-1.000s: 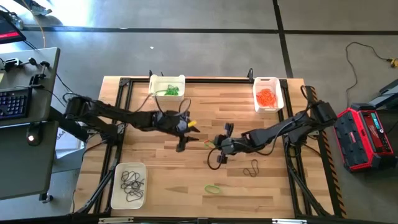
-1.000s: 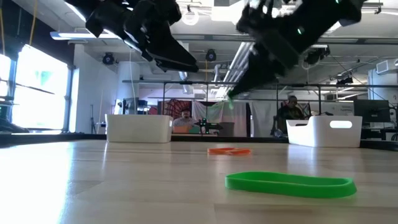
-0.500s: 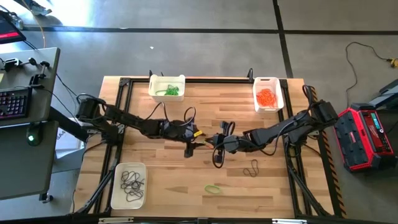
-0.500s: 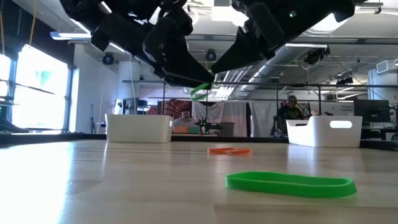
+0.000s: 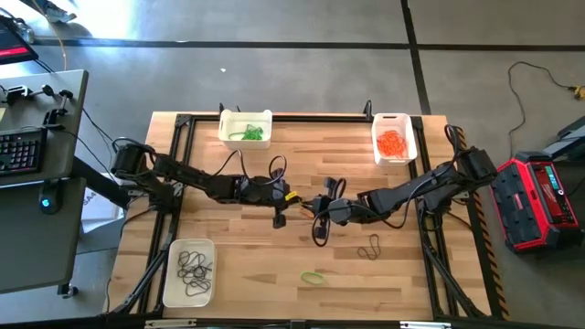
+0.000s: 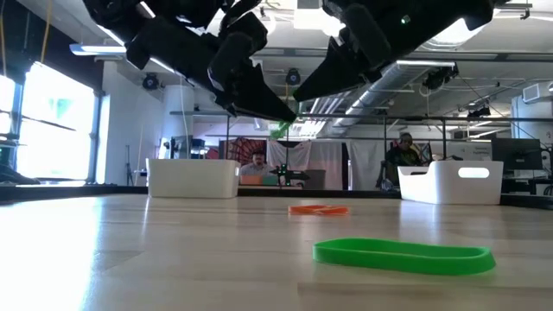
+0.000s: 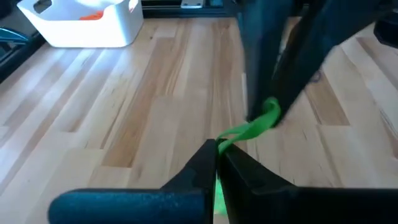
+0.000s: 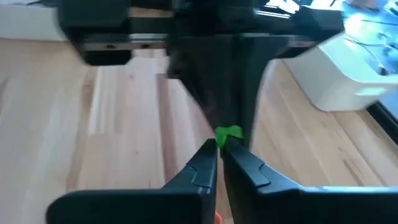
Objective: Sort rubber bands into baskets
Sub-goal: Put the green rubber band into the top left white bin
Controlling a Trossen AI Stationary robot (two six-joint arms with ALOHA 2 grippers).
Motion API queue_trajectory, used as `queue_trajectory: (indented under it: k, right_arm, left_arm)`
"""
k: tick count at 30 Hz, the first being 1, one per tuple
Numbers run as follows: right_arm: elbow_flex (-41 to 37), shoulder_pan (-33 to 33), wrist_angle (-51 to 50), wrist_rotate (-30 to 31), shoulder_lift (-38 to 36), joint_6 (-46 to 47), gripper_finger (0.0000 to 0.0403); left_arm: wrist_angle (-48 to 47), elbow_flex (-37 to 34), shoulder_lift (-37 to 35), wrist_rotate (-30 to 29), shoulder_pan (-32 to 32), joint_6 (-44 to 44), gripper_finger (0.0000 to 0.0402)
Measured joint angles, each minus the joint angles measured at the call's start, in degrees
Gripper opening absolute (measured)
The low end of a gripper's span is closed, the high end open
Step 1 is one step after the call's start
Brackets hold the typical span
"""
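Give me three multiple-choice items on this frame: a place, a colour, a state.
1. Where do the two end effectors meet?
A. over the table's middle
B. over the orange-filled basket
C. off the table
2. What colour is the rubber band between them?
A. orange
B. black
C. green
3. What state is the left end effector in?
A. wide open
B. shut on the band
C. shut on nothing

Key:
A: left end effector and right end effector meet mid-table.
C: green rubber band.
B: its fingers pinch the band in the left wrist view.

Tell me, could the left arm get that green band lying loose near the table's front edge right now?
Probably not yet. The left end effector is shut on a green band that the right end effector also pinches. Otherwise, bare wood surrounds the loose green band.
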Motion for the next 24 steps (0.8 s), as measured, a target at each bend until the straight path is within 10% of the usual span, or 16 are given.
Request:
queue_trajectory:
  k: [13, 24]
  right_arm:
    - [0.0, 0.24, -0.17, 8.57, 0.0, 0.39, 0.0163]
    - [0.0, 0.12, -1.5, 9.48, 0.0, 0.38, 0.0179]
  left_arm:
    - [-6.89, 0.02, -1.72, -4.6, 1.47, -2.7, 0.0001]
    - [-24.66, 0.09, -13.52, -5.97, 15.74, -3.61, 0.0]
